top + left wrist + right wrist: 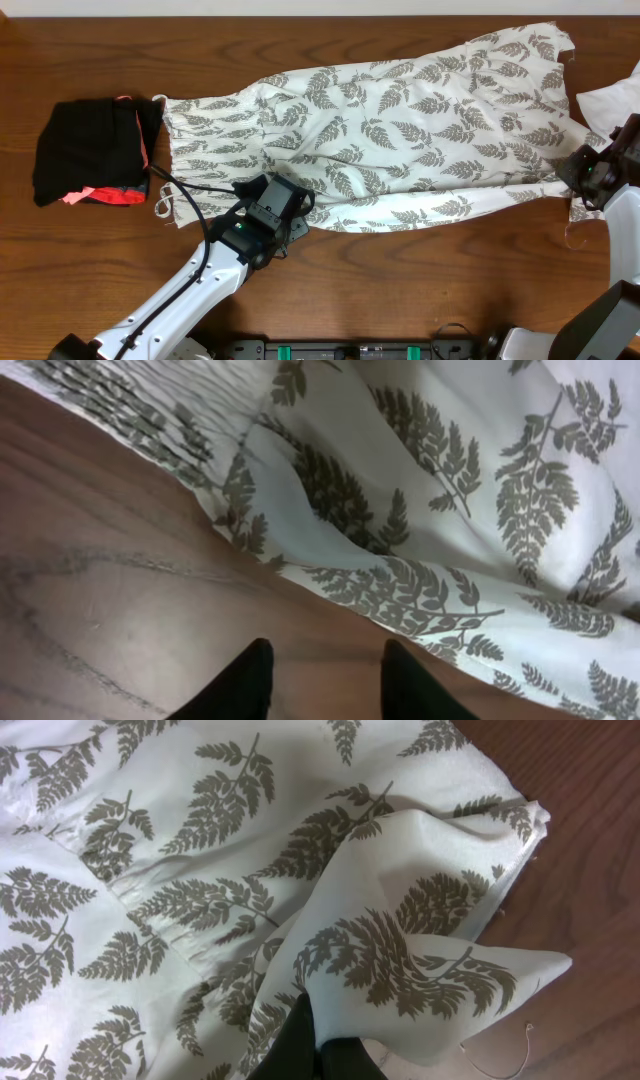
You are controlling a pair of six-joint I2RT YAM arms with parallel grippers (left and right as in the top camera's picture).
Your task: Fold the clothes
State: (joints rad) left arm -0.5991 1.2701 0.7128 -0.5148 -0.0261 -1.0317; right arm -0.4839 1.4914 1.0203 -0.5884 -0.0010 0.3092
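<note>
Fern-print dress (pixel 400 130) lies spread lengthwise across the wooden table (pixel 420 280).
At the near edge, the left gripper (pixel 325 660) stands parted over bare wood beside the dress's side edge; the right gripper (pixel 318 1035) pinches a lifted hem corner; a black bundle (pixel 95 150) sits beside the straps.

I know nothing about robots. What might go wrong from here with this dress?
The right gripper pinches only a small corner of the dress; the thin fabric may slip out when pulled.
The left gripper stands open over bare table beside the dress's side edge, so closing there may miss the cloth.
The black bundle lies close to the dress's strap end; a fold might drag it.
</note>
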